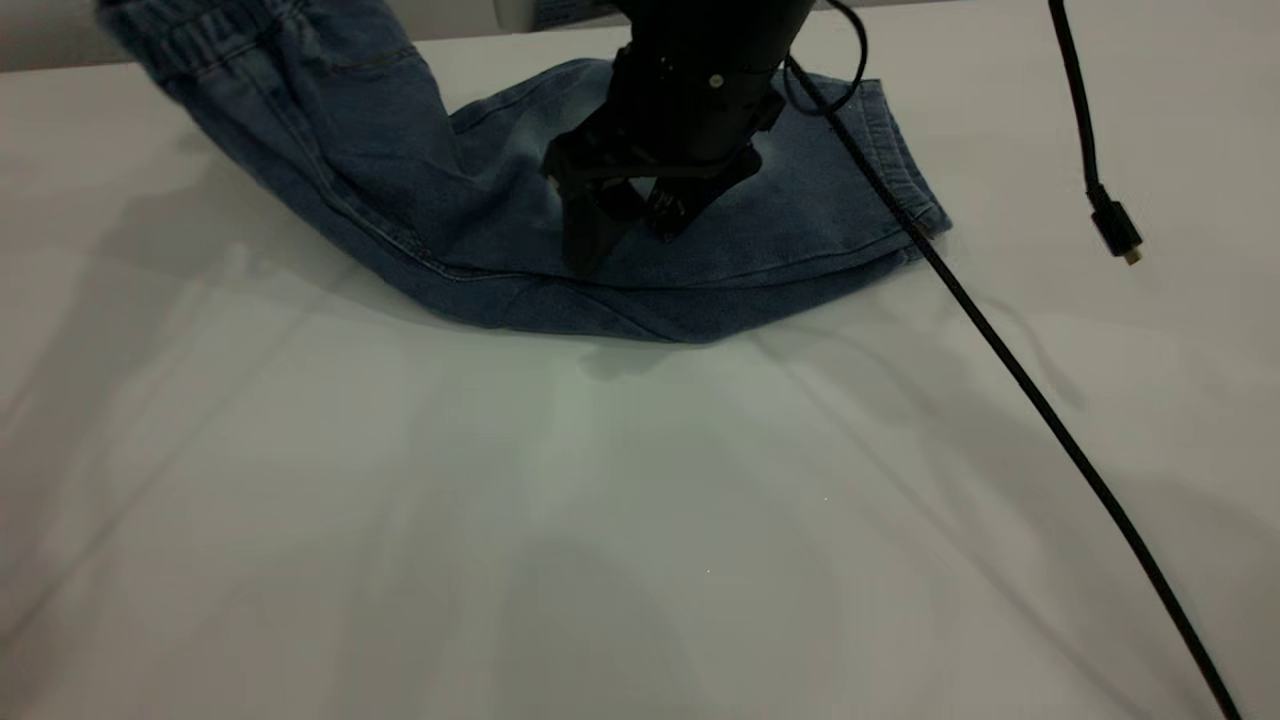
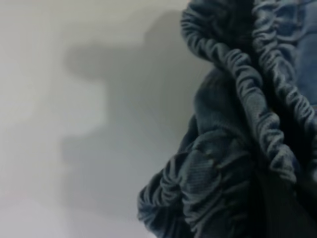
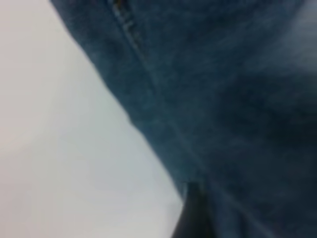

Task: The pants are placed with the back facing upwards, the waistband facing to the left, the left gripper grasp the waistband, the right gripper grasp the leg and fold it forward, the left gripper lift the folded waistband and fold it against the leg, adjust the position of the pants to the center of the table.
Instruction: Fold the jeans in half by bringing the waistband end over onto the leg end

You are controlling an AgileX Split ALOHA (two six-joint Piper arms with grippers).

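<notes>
**A:** Start at the left; where are the pants [image 1: 480, 220]?

**B:** On the desk [image 1: 400, 520], toward its far edge; the waistband [image 1: 215, 45] end is lifted off the surface near the far left corner, and the cloth slopes down from there to the flat part.

**A:** And the left pincer?

**B:** Out of sight in the exterior view; the left wrist view shows the gathered elastic waistband [image 2: 233, 148] bunched up close against the camera, hanging above the desk [image 2: 74, 124], with a dark shape at the lower corner that I take to be part of the pincer; whether it is spread or pinching, I cannot tell.

**A:** Further along?

**B:** The folded leg [image 1: 800, 230] lies flat near the middle of the far edge, its stitched hem [image 1: 905, 160] pointing to the right side of the desk; the right pincer [image 1: 630, 225] is just above the denim at about the middle of the pants, its black fingers [image 1: 590, 230] spread apart with the tips a little above the cloth.

**A:** Anything at the right?

**B:** A black cable [image 1: 1040, 410] runs across the hem and down over the desk toward the near right corner; a second cable with a plug [image 1: 1115, 230] dangles above the right side.
</notes>
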